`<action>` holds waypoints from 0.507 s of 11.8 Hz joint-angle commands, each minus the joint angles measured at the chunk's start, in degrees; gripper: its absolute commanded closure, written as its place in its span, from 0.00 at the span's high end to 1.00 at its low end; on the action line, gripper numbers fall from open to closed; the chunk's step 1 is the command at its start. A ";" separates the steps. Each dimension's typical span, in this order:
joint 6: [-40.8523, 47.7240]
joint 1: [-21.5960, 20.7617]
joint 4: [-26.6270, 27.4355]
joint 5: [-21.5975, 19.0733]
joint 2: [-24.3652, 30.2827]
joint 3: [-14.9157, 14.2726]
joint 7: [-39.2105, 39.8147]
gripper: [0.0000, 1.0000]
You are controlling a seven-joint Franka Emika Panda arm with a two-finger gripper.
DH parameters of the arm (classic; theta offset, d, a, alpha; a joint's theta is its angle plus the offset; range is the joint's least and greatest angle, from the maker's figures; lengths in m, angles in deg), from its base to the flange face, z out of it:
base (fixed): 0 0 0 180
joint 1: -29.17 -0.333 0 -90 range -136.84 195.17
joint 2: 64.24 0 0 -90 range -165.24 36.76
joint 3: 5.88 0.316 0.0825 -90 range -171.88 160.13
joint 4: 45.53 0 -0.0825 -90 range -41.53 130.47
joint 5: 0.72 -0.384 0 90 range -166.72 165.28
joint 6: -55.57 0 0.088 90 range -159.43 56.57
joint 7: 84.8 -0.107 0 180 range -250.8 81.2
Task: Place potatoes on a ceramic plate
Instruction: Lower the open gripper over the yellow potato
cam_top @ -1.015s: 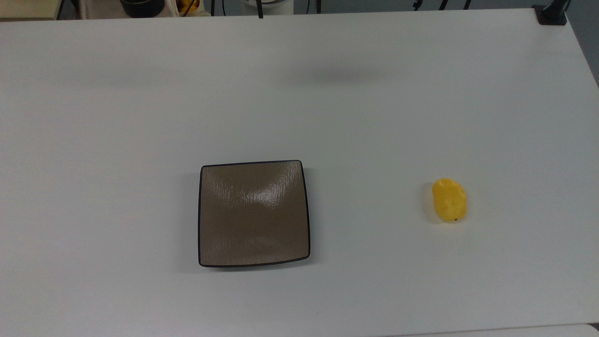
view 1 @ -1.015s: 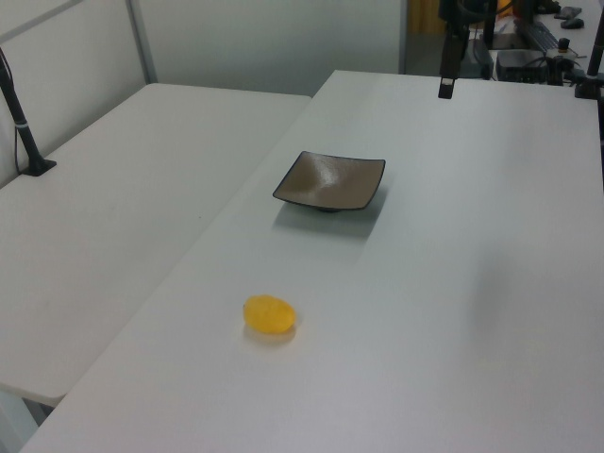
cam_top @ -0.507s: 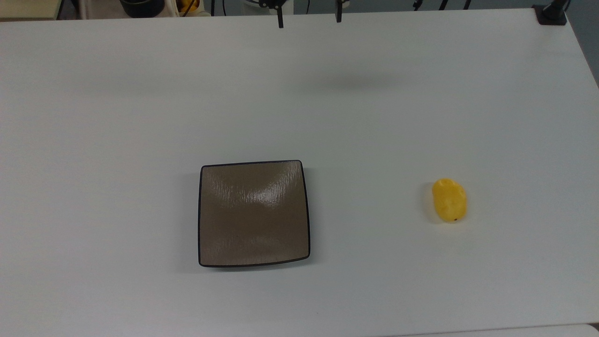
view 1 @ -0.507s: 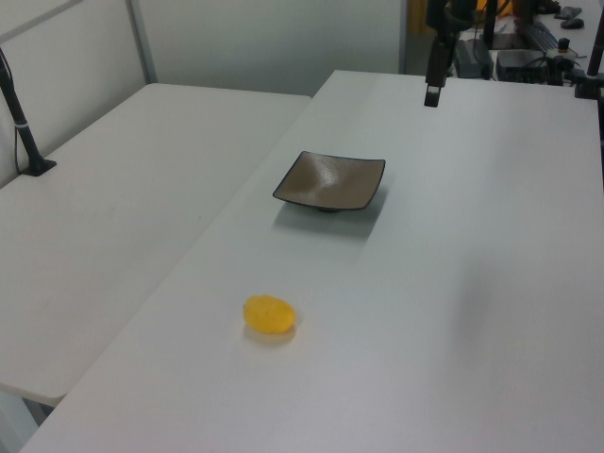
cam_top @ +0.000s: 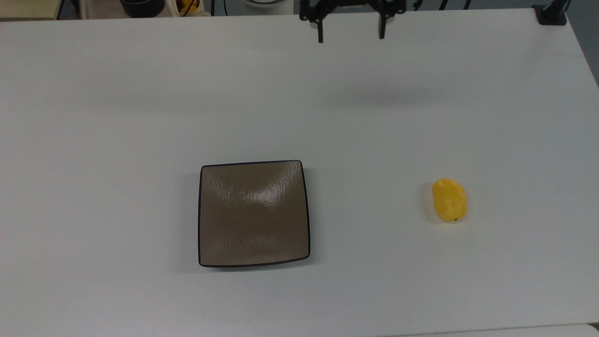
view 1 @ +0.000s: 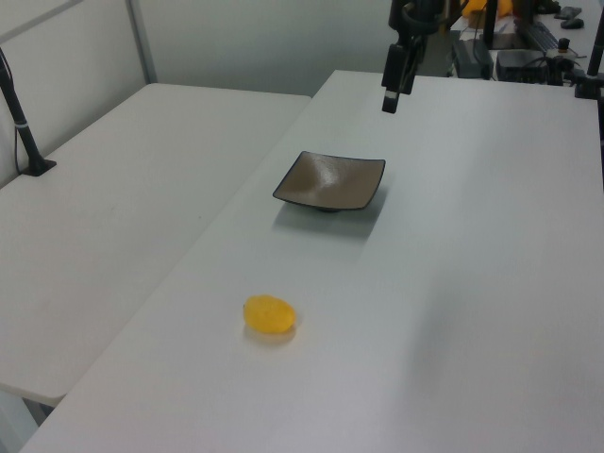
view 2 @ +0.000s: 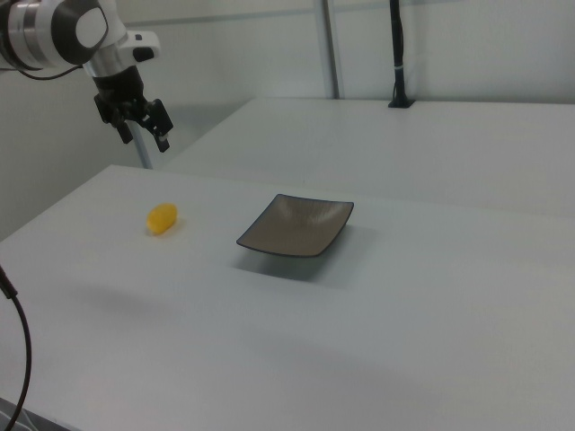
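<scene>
1. Top view, progress: the potato point(cam_top: 449, 200) lies bare on the white table point(cam_top: 140, 93), well apart from the ceramic plate point(cam_top: 254, 213), whose brown surface carries nothing. By this evidence no part of the task is done; approach, grasp, carry and release all remain.
2. Top view, potato position: the potato sits toward the table's right edge as the top view shows it, in the half nearer the bottom edge, long axis running roughly from far edge to near edge, a tiny dark spot at its near end.
3. Top view, plate position: the plate rests near the table's middle, somewhat toward the bottom edge, its sides roughly parallel to the table's edges.
4. End effector: the gripper point(cam_top: 351, 29) hangs above the table's far edge in the top view, both fingers pointing down and set wide apart, with nothing between them.
5. Potato relative to gripper: in the top view the potato lies well apart from the gripper, toward the near edge and further toward the right edge. In the right view the gripper point(view 2: 144, 128) is raised clear above the potato point(view 2: 163, 218), slightly to the right view's left. In the left view the gripper point(view 1: 391, 94) hangs beyond the plate point(view 1: 330, 181), with the potato point(view 1: 270, 314) far nearer the camera.
</scene>
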 commanded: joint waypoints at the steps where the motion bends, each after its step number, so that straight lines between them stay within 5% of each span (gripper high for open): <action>1: -3.14 -3.44 -7.17 -0.18 -7.01 -0.58 -5.63 1.00; 6: -10.67 -6.96 -12.56 1.83 -15.73 -0.58 -9.77 1.00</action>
